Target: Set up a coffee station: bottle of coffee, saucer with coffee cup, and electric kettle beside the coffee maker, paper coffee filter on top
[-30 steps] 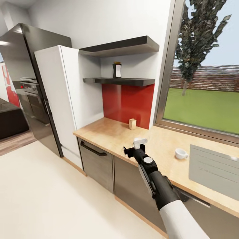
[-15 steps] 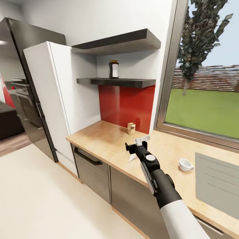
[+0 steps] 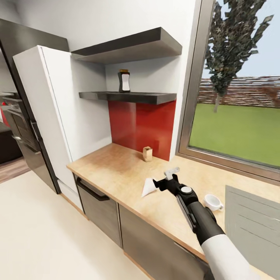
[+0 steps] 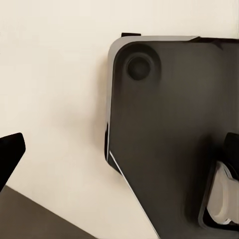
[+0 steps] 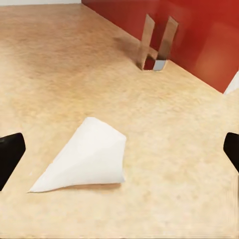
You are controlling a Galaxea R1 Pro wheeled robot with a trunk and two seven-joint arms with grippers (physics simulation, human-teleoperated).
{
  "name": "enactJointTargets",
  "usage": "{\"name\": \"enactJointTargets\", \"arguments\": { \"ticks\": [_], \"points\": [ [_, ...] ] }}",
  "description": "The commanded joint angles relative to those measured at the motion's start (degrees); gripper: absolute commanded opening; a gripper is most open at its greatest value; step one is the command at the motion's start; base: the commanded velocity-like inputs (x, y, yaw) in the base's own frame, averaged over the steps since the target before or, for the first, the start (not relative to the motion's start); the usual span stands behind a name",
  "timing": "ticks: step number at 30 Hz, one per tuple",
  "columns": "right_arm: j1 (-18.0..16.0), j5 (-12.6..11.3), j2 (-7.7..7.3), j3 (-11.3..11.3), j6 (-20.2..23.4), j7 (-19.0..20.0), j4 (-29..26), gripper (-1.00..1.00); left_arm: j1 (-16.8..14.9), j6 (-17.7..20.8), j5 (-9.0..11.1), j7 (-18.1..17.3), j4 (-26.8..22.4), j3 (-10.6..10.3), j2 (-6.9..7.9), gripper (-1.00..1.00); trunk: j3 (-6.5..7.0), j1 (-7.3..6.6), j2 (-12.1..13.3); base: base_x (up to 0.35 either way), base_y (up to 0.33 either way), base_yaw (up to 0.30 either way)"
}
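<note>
Right gripper: we saw the right gripper held low over the kitchen countertop, its jaws spread wide with nothing between them; in the right wrist view the two dark fingertips sat at opposite edges.
Left gripper: in the left wrist view one dark fingertip showed over pale floor and a dark part of the robot's body; we could not tell whether those jaws were open or closed.
Paper coffee filter: the paper coffee filter lay flat on the worktop just ahead of the right gripper, a white pointed fold, apart from both fingertips.
Bottle of coffee: the bottle of coffee stood upright on the kitchen shelf, above the red backsplash.
Coffee cup: the coffee cup sat on the countertop beside the right forearm, near the sink.
Step, as we judged it: lining up to pick up the filter.
Risk: we judged that thin paper lying flat could slide or crumple if the fingers closed on the wood instead of under an edge.
Second risk: the forearm passed close to the cup, and a sideways swing could knock it.
</note>
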Motion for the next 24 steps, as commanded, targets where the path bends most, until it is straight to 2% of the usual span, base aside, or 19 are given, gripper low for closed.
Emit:
{"name": "enactJointTargets", "arguments": {
  "ticks": [1, 8, 11, 12, 16, 21, 24],
  "points": [
    [0.0, 0.7, -0.73, 0.0, 0.3, 1.0, 0.8, 1.00, 0.1, -0.2, 0.3, 0.1, 0.1, 0.0, 0.00, 1.00, -0.11, 0.03, -0.1, 0.013, -0.015, 0.000],
    [0.0, 0.9, -1.27, 0.2, 0.2, 4.0, 6.5, 1.00, 0.1, -0.1, 0.4, 0.1, 0.1, 0.0, 0.08, 1.00, -0.11, 0.03, -0.1, 0.023, -0.003, 0.000],
    [0.0, 2.7, -1.28, 0.9, 0.1, 4.3, 7.3, 1.00, 0.2, -0.2, 0.4, 0.1, 0.1, 0.0, 0.08, 1.00, -0.11, 0.03, -0.1, 0.241, 0.000, 0.000],
    [0.0, 5.8, -1.28, 3.7, -0.1, 4.4, 7.7, 1.00, 0.4, -0.2, 0.3, 0.1, 0.1, 0.1, 0.07, 1.00, -0.11, 0.03, -0.1, 0.174, 0.000, 0.000],
    [0.0, 6.8, -1.26, 5.1, -0.2, 5.1, 10.7, 1.00, 0.5, -0.2, 0.3, 0.1, 0.1, 0.1, 0.08, 1.00, -0.11, 0.03, -0.1, 0.070, 0.000, 0.000],
    [0.0, 7.4, -1.28, 5.2, -0.3, 9.0, 12.8, 1.00, 0.5, -0.2, 0.4, 0.1, 0.1, 0.1, 0.08, 1.00, -0.11, 0.03, -0.1, 0.009, 0.000, 0.000],
    [0.0, 7.9, -1.28, 5.2, -0.3, 9.9, 13.1, 1.00, 0.5, -0.2, 0.4, 0.1, 0.1, 0.1, 0.08, 1.00, -0.11, 0.03, -0.1, 0.005, 0.000, 0.000]
  ]
}}
